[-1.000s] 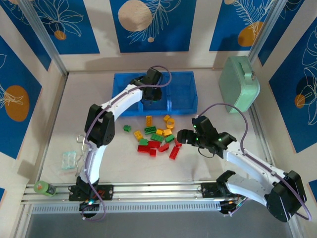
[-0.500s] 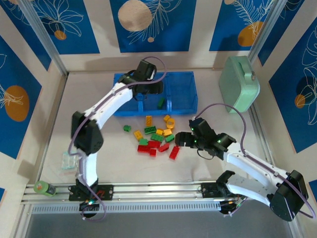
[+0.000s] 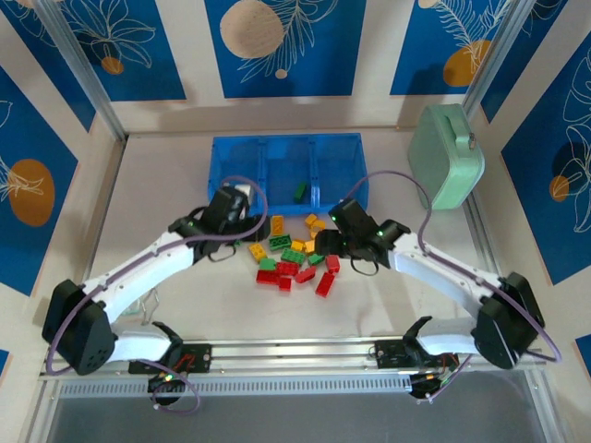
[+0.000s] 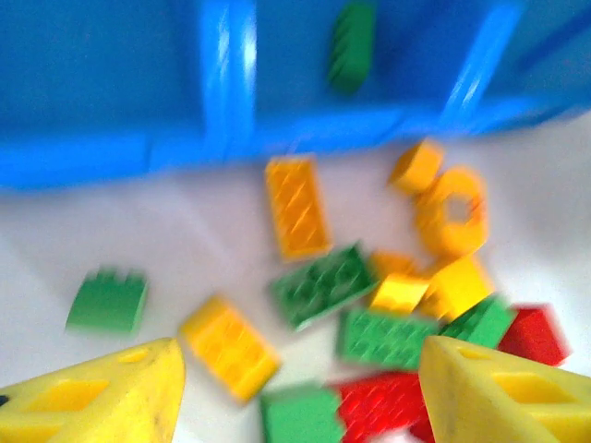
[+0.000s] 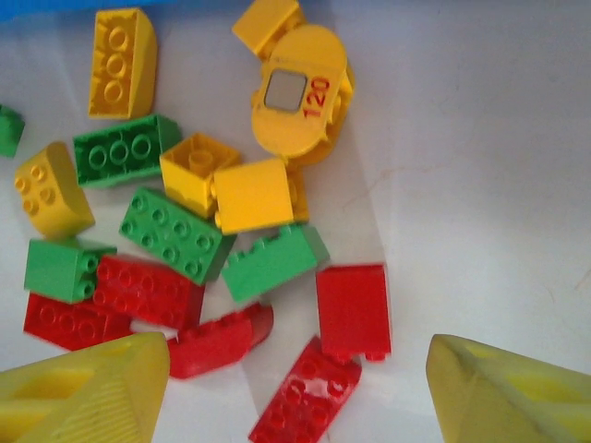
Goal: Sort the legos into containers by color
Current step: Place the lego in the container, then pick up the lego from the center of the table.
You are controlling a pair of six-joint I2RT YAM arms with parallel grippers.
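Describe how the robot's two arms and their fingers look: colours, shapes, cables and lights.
The left arm and right arm have white tube-like links joined by bulky black joints. A thin purple cable loops along each. Small green lights glow near the wrists. The fingers are yellow wedges with recessed diamond-shaped pockets.

Red, green, yellow legos clustered near blue 3-compartment tray; 1 green brick inside middle compartment.
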